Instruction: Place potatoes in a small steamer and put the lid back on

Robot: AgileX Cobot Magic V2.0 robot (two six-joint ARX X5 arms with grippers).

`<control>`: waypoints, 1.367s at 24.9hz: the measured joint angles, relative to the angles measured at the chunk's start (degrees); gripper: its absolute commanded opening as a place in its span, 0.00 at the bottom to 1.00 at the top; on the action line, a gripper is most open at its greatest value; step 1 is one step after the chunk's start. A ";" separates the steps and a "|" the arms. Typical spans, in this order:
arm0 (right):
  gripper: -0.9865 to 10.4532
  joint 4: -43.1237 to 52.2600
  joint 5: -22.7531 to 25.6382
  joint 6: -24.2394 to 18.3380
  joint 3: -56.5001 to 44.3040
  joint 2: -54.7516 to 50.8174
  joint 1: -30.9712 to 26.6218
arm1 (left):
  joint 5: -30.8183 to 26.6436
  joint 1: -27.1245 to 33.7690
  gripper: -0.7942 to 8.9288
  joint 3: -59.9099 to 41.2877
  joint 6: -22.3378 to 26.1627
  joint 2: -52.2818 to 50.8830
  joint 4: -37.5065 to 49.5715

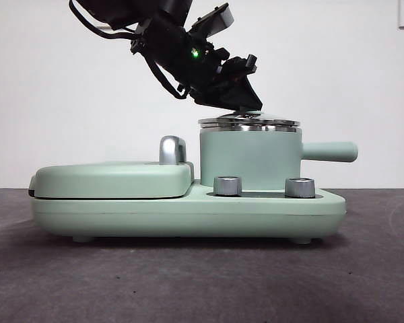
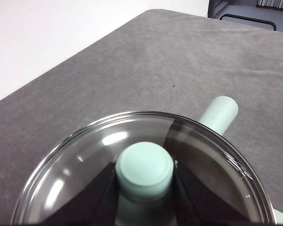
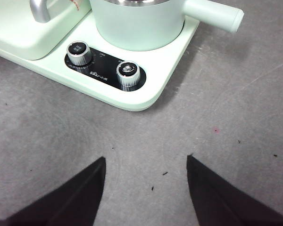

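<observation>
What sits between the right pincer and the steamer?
Right wrist view: bare grey table, then the base's two knobs before the steamer. Right pincer hovers open.

One mint-green cooker base (image 1: pixel 188 212) sits on the counter (image 1: pixel 202 282), carrying one small steamer (image 1: pixel 249 158) with a single straight side handle (image 1: pixel 330 151). One glass lid (image 1: pixel 249 123) with one mint-green knob (image 2: pixel 144 169) rests on the steamer's rim. One flat griddle cover (image 1: pixel 111 180) bears one chrome handle (image 1: pixel 172 149). Two steel control dials (image 3: pixel 79 52) (image 3: pixel 128 73) stand on the base's front panel. Two robot hands are seen: the left hand (image 2: pixel 144 188) at the knob, the right hand (image 3: pixel 146 188) over bare counter. No potato is visible.
</observation>
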 measured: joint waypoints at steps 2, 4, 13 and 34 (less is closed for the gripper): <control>0.32 -0.09 0.02 0.17 0.00 0.00 0.00 | 0.02 0.00 0.09 0.00 0.04 0.00 0.02; 0.32 -0.17 0.00 0.20 0.00 -0.02 0.00 | 0.02 0.00 0.09 0.00 0.04 0.00 0.11; 0.32 -0.33 0.00 0.31 0.00 -0.02 0.00 | 0.20 0.00 0.09 0.33 -0.02 1.38 1.81; 0.32 -0.98 0.00 0.33 0.00 -0.02 0.00 | 1.90 -0.22 0.40 0.33 -7.54 -1.70 -3.96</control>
